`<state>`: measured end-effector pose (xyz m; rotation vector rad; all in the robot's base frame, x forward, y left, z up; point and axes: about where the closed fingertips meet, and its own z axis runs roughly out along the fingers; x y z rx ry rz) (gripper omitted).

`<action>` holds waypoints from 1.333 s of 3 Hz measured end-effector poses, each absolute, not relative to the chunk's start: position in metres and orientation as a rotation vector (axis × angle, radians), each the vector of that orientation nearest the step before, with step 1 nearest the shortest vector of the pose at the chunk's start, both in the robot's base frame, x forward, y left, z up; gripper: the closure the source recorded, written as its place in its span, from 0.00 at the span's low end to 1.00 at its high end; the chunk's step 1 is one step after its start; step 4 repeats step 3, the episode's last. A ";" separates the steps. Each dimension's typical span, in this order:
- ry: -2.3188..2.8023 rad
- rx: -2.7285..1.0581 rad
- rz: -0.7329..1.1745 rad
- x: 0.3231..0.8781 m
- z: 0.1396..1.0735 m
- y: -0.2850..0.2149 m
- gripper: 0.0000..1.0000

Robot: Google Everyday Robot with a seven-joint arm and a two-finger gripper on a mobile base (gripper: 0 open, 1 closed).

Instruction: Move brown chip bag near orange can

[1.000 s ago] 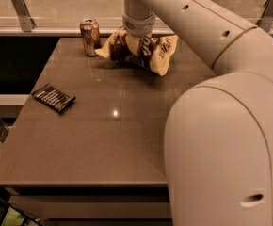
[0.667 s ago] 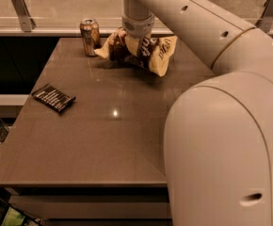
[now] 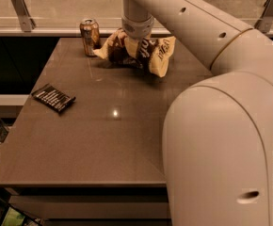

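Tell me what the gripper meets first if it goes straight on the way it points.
The brown chip bag: the gripper points down onto its middle, near the table's far edge. Whether they already touch is unclear.

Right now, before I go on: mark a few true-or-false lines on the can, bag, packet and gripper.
1. The can stands upright near the table's far left corner. True.
2. The bag lies just right of the can. True.
3. The packet lies between can and bag. False: it lies apart, by the table's left edge, nearer the camera.
4. The gripper hovers over the packet. False: it is down on the bag at the table's far side.
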<state>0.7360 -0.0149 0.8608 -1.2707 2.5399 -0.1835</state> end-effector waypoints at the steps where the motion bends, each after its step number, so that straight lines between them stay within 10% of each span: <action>1: 2.540 -1.273 -0.183 0.737 0.858 -0.014 0.13; 4: 2.540 -1.275 -0.182 0.738 0.855 -0.013 0.00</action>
